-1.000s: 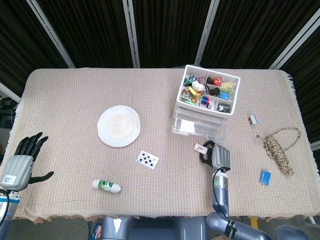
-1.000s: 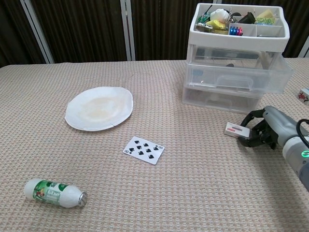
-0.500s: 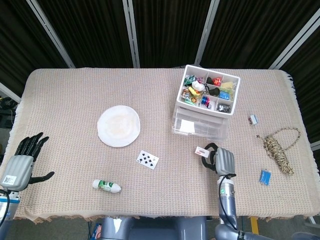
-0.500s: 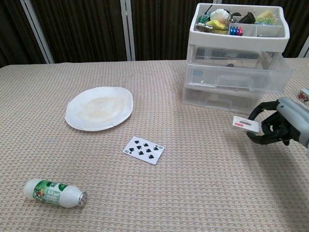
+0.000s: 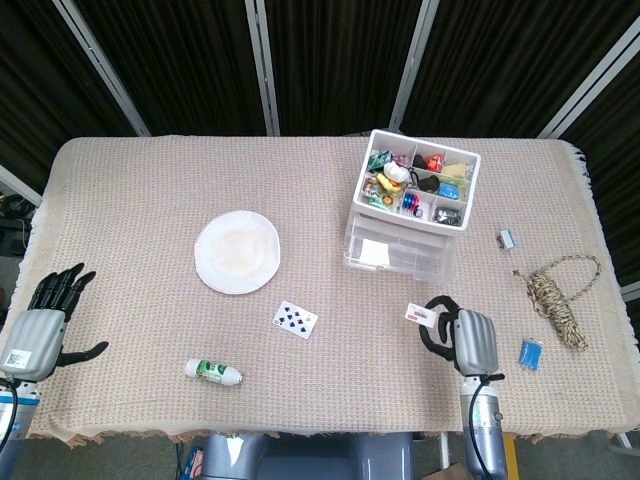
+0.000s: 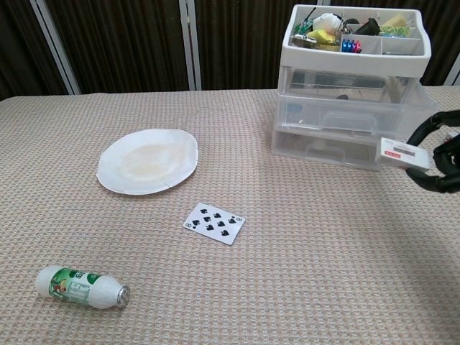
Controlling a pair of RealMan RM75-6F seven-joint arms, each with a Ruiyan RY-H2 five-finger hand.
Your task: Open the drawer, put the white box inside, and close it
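Note:
My right hand [image 5: 466, 340] holds a small white box [image 5: 419, 316] with a red stripe, lifted off the table in front of the drawer unit; in the chest view the box [image 6: 404, 152] shows at the right edge, pinched in the hand [image 6: 440, 157]. The clear plastic drawer unit [image 5: 403, 247] stands at the back right, with its middle drawer [image 6: 356, 113] pulled out a little. Its top tray [image 5: 420, 178] is full of small items. My left hand [image 5: 42, 325] hangs open over the table's left edge.
A paper plate [image 5: 237, 251], a playing card [image 5: 295, 319] and a small bottle lying on its side [image 5: 213, 372] sit left of centre. A coil of rope [image 5: 560, 295], a blue item [image 5: 530, 354] and a small box [image 5: 507, 239] lie at the right.
My right hand has lifted the white box off the table and carried it up and to the right. The left hand has stayed where it was.

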